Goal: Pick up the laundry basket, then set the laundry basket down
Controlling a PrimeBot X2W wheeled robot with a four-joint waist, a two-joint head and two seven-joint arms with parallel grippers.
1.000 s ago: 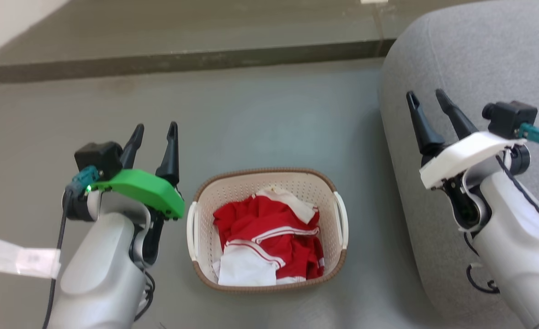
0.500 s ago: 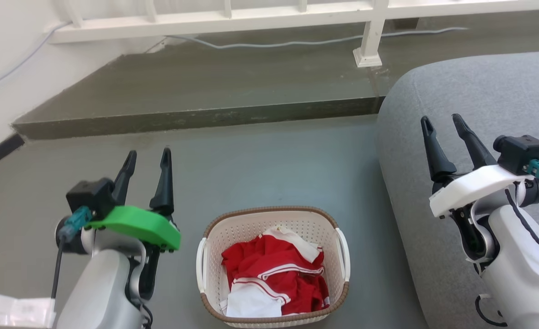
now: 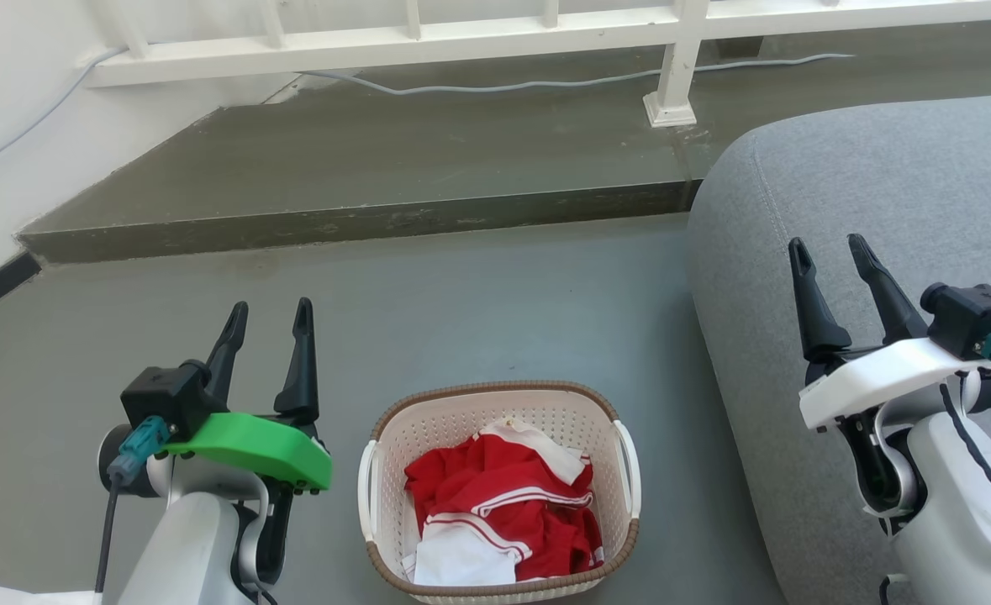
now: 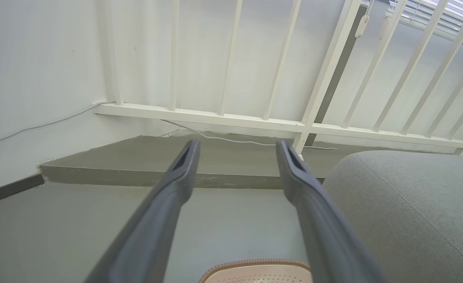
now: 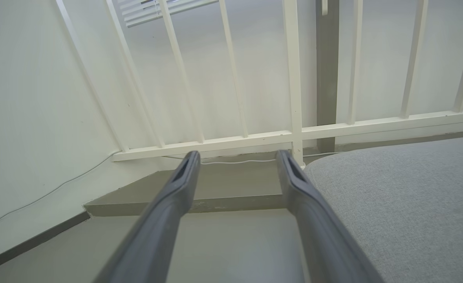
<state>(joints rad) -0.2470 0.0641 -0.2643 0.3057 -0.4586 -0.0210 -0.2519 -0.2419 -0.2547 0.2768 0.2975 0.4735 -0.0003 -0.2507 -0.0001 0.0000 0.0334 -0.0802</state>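
Observation:
The laundry basket (image 3: 604, 428) stands on the grey floor at the bottom middle of the head view, cream and perforated with a brown rim and two white side handles. Red and white clothes (image 3: 503, 504) lie inside it. My left gripper (image 3: 269, 313) is open to the basket's left, raised, with nothing between its fingers. To the basket's right, over the sofa, my right gripper (image 3: 827, 249) is open and holds nothing. The basket's far rim (image 4: 255, 262) peeks in at the bottom of the left wrist view, below the open left gripper (image 4: 236, 146). The right gripper (image 5: 235, 156) points toward the railing.
A grey sofa (image 3: 865, 210) fills the right side, close to the basket. A low grey step (image 3: 352, 220) crosses the floor ahead, with a white railing (image 3: 680, 59) and a cable (image 3: 545, 82) behind it. A white wall stands at the left.
The head camera has tilted up, so the basket now sits lower in view and the railing shows. Both grippers stay open beside the basket.

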